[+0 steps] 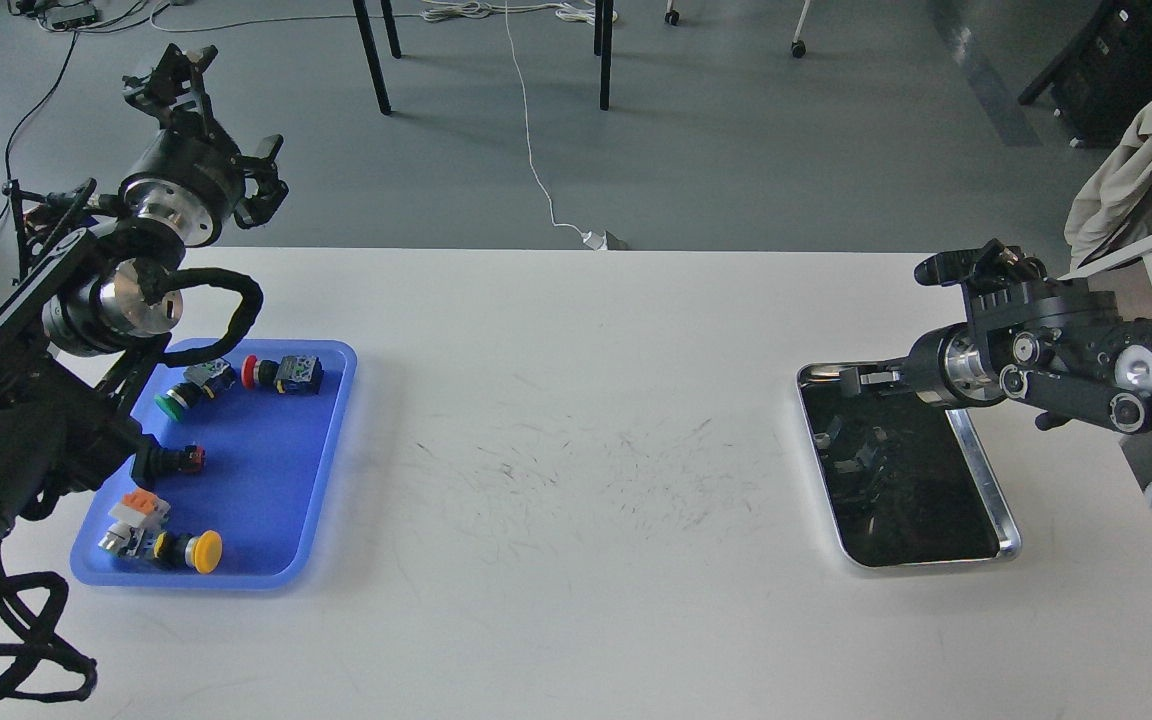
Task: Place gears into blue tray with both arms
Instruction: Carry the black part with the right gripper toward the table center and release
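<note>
The blue tray lies at the table's left and holds several coloured-cap push-button switches. No gears can be made out in it. My left arm rises over the tray's left side, and its gripper is held high beyond the table's far-left corner. It is dark, and its fingers are spread wide apart. My right gripper reaches in from the right, low over the far-left corner of the silver tray. Its fingers look narrow and close together, and I cannot tell whether anything is between them. Gears are not distinguishable on that tray's dark, reflective inside.
The white table is scuffed in the middle between the two trays. Beyond its far edge are chair legs and a white cable on the grey floor. A chair with draped cloth stands at the right.
</note>
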Robot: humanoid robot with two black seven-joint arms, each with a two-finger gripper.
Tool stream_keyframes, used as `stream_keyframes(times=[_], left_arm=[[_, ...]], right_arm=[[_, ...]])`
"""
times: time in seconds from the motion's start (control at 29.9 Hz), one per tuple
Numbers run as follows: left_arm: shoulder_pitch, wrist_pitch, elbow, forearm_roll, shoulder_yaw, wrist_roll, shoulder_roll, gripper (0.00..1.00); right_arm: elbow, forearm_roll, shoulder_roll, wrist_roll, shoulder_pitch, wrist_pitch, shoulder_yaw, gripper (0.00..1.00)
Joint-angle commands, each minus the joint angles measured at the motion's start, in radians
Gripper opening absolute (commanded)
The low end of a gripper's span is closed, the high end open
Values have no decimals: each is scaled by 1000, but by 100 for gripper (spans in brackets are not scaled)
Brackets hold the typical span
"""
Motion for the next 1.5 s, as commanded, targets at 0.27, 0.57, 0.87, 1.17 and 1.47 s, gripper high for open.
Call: stream_keyframes(times=[0.27,0.57,0.87,1.17,1.47], left_arm=[[-19,2,0,0,0,0,1,98],[-35,2,0,0,0,0,20,98],[-35,3,0,0,0,0,18,98],[-37,2,0,0,0,0,18,98],[-29,0,0,-2,0,-2,30,98]], right_arm=[[162,290,150,19,179,-16,34,1],[56,462,486,48,175,-76,46,1],[-56,516,486,63,63,-76,48,2],[-47,521,486,77,-26,-79,110,2],[-7,521,486,80,-117,-122,126,2]])
